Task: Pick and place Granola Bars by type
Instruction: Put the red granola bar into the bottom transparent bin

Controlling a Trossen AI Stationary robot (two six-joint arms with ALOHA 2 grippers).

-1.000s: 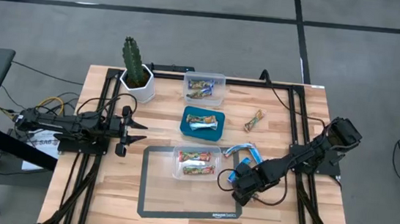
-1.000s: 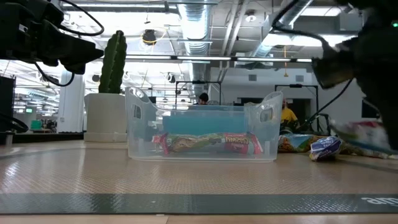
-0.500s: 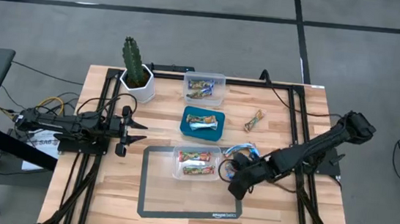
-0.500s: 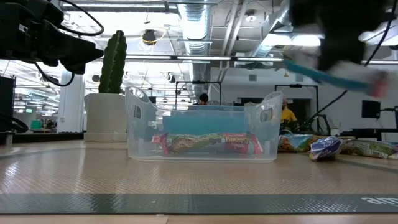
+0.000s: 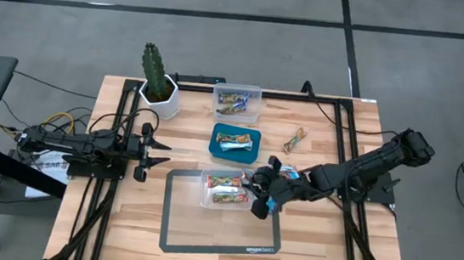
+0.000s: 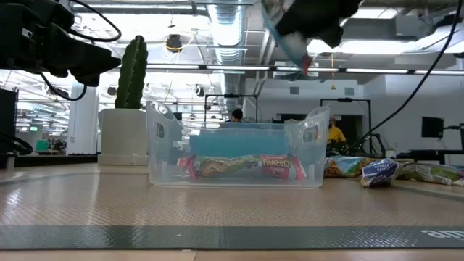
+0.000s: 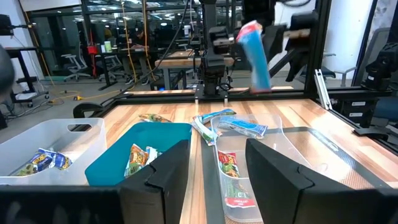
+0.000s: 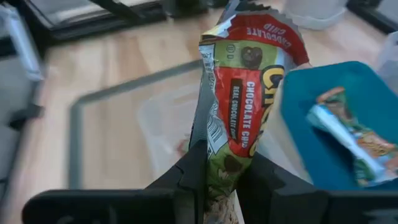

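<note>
The right gripper (image 5: 262,191) hangs just beside the clear bin (image 5: 228,189) that sits on the dark-edged mat (image 5: 178,227), its fingers clamped on a red-and-green granola bar (image 8: 239,118) held on end above the bin's rim. That bin holds two more bars (image 5: 225,182), the teal tray (image 5: 236,142) just beyond it holds others, a second clear bin (image 5: 236,101) farther beyond holds some, and loose bars (image 5: 295,139) lie to the tray's side. The left gripper (image 5: 160,148) waits well apart from the bin, near the potted cactus (image 5: 157,78), fingers apart and empty
</note>
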